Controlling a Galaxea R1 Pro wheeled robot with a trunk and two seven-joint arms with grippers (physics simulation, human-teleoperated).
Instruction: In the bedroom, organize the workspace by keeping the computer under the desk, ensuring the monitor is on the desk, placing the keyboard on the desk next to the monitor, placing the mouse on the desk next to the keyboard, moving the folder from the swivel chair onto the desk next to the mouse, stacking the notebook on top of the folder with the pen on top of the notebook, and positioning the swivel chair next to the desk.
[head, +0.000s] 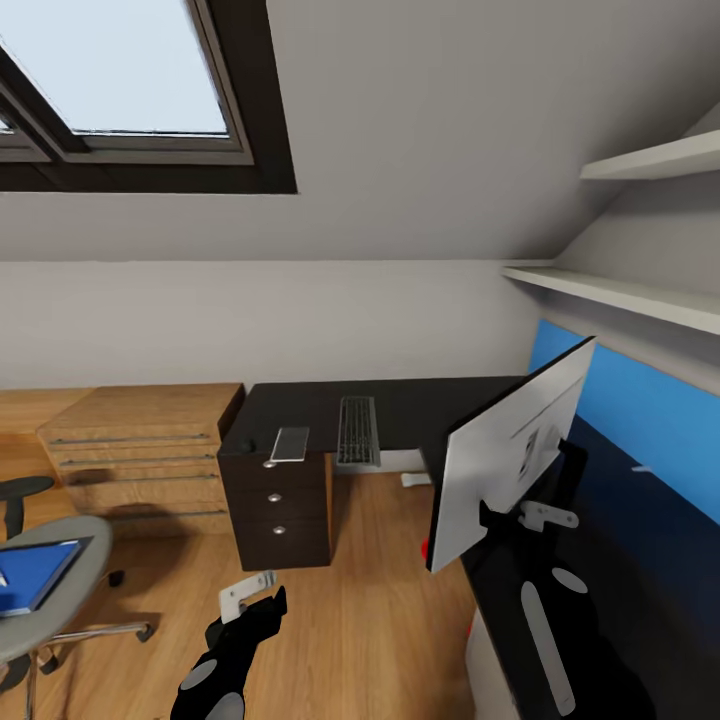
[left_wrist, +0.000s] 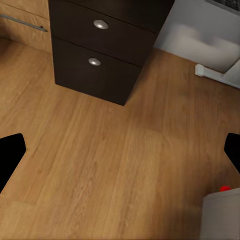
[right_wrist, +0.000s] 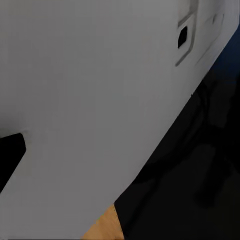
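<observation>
The monitor (head: 505, 455) stands at the near end of the black desk (head: 420, 405), its pale grey back toward me and its lower corner past the desk edge. My right gripper (head: 497, 517) is open right behind that back, which fills the right wrist view with one fingertip (right_wrist: 10, 152) at the edge. The keyboard (head: 358, 430) and the small dark mouse (head: 247, 445) lie on the far desk wing. The blue folder (head: 35, 575) rests on the swivel chair (head: 85, 560) at the left. My left gripper (head: 262, 600) hangs open and empty over the wood floor (left_wrist: 100, 150).
A flat grey rectangle (head: 290, 443) lies between mouse and keyboard. The black drawer unit (head: 275, 510) stands under that wing, beside a light-wood chest (head: 140, 455). A pale grey-white case (head: 487, 660) shows under the near desk edge. White shelves (head: 640, 290) and a blue wall panel (head: 640, 400) line the right.
</observation>
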